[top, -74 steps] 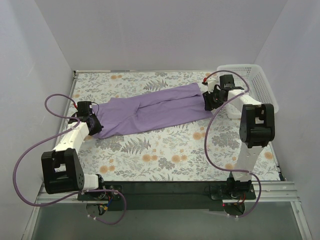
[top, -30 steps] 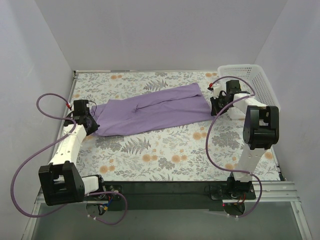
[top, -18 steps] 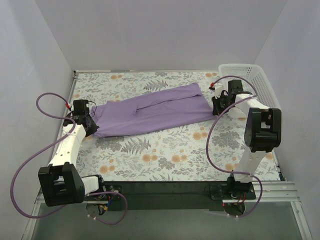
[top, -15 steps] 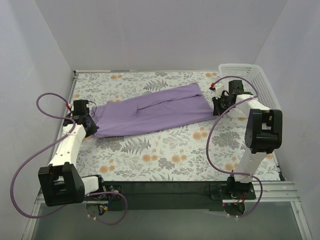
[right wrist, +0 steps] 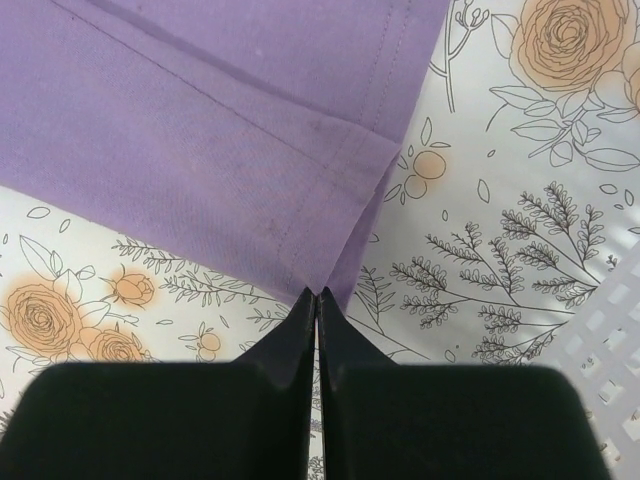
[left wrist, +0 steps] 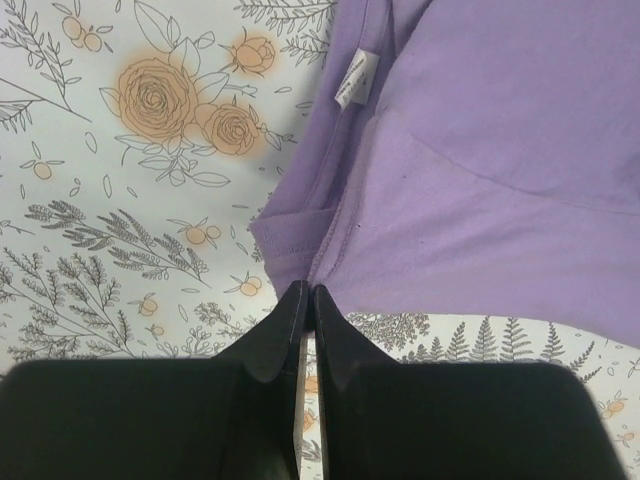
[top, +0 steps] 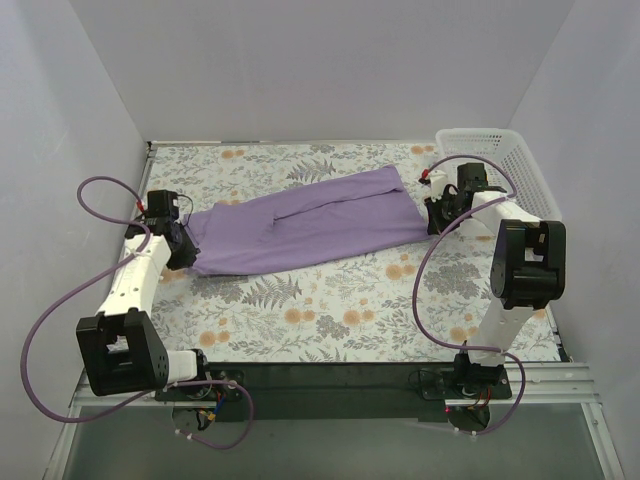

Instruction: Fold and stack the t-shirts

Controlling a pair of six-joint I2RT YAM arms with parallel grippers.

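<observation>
My left claw (left wrist: 305, 293) is pinched tight on the shirt (top: 310, 222) at its 9 o'clock end, the fingers meeting on a doubled corner below the white label (left wrist: 351, 80) (a seam runs straight into my tips). My right claw (right wrist: 318, 293) is clamped the same way on the hemmed corner at the 3 o'clock end, with the basket (top: 505, 165) near it at 2 o'clock. Between them the shirt lies in a long band on the floral table (top: 330, 300), slanting from 9 towards 2 o'clock.
</observation>
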